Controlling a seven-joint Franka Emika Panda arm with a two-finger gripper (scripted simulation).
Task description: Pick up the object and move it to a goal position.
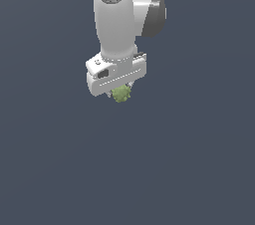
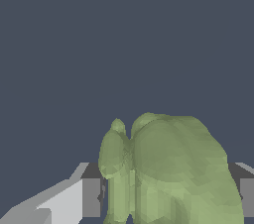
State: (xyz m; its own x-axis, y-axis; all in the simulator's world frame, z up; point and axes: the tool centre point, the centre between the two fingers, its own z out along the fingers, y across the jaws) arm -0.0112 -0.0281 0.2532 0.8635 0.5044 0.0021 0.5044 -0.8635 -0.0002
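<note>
The object is a small lumpy olive-green clump that pokes out just under the white hand in the exterior view. My gripper hangs from the upright arm, and its fingers are mostly hidden behind the hand body. In the wrist view the object fills the space between the two fingers, with the gripper shut on it. The clump touches both pads. No goal marker shows in either view.
A plain dark grey-blue surface surrounds the arm on all sides. The white and dark arm link rises out of the top of the exterior view.
</note>
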